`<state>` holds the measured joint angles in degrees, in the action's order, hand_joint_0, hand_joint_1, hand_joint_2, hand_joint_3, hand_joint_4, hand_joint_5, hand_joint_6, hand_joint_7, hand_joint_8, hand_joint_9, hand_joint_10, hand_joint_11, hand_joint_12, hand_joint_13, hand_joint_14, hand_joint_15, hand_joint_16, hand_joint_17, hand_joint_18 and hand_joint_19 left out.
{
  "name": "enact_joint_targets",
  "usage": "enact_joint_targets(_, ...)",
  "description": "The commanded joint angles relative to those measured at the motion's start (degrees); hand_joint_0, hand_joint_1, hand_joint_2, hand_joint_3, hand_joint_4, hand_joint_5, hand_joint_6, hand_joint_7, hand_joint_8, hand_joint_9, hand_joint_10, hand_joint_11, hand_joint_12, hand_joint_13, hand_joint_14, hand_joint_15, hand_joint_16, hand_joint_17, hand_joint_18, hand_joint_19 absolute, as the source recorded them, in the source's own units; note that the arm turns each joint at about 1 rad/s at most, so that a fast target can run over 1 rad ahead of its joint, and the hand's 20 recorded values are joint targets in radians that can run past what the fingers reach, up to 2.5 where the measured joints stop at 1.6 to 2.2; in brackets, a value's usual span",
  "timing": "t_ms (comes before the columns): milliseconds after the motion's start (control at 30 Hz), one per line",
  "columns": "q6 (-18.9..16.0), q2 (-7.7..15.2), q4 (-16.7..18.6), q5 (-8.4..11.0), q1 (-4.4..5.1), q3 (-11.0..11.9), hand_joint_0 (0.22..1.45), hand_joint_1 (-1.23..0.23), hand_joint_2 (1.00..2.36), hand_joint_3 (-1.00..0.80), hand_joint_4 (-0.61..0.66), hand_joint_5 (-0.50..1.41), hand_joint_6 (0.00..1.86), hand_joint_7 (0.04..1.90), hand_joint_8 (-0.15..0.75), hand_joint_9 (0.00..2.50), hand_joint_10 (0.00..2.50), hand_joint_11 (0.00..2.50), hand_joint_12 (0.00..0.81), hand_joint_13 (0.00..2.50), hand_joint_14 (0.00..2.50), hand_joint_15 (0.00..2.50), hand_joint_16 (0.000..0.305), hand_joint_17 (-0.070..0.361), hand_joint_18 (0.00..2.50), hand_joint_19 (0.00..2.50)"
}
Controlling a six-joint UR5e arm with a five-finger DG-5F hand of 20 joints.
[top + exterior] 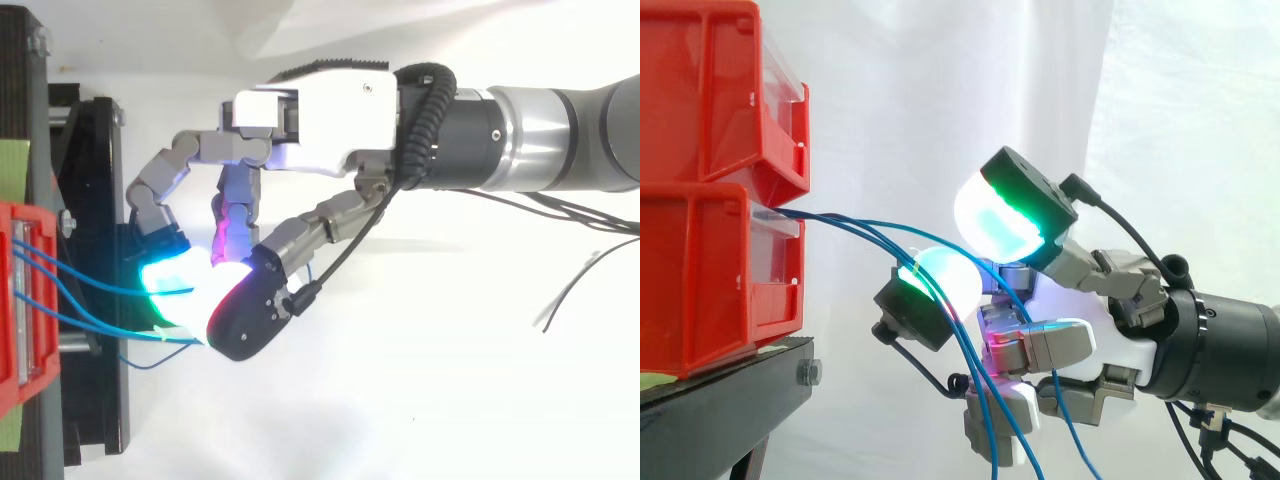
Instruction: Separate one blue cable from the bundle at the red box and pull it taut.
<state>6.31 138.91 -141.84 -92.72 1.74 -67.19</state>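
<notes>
You have one blue cable pinched: the robot hand curls its glowing pads together on it, just short of the red box. You can count three blue strands leaving that box's front edge; the other two sag past the fingers, under the palm. Two red boxes stack ahead of the fingertips on one black stand, whose edge sits near the pads. Room opens back toward the wrist, before the white curtain.

Robot hand: white palm shell, grey finger links, glowing green-cyan pads, black-silver wrist.
</notes>
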Motion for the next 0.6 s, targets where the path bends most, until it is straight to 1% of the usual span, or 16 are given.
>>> enact_joint_targets(0,0.02,0.05,-0.01,0.0,0.02,0.3,0.6,-0.6,1.0,-0.46,0.1,-0.12,0.87,1.14,0.398,1.47,0.03,1.32,0.45,1.28,0.03,0.76,0.053,0.118,1.14,0.73)
enact_joint_targets(167,0.02,-0.04,-0.01,-0.09,0.02,0.3,0.59,-0.62,1.01,-0.31,0.06,-0.11,0.88,1.13,0.401,1.47,0.03,1.31,0.45,1.28,0.03,0.76,0.052,0.118,1.14,0.73)
enact_joint_targets(267,0.02,-0.04,-0.01,-0.09,0.02,0.39,0.59,-0.63,1.02,-0.27,0.05,-0.11,0.88,1.12,0.417,1.48,0.03,1.3,0.456,1.29,0.03,0.76,0.055,0.123,1.16,0.71)
enact_joint_targets(367,0.02,-0.04,-0.01,-0.18,0.11,0.65,0.59,-0.63,1.02,-0.25,0.04,-0.1,0.88,1.13,0.409,1.48,0.03,1.31,0.459,1.3,0.02,0.75,0.055,0.124,1.16,0.72)
enact_joint_targets(567,0.02,-0.04,-0.01,-0.26,0.11,0.92,0.58,-0.66,1.02,-0.18,0.01,-0.09,0.88,1.14,0.427,1.5,0.02,1.28,0.474,1.31,0.02,0.74,0.058,0.132,1.2,0.68)
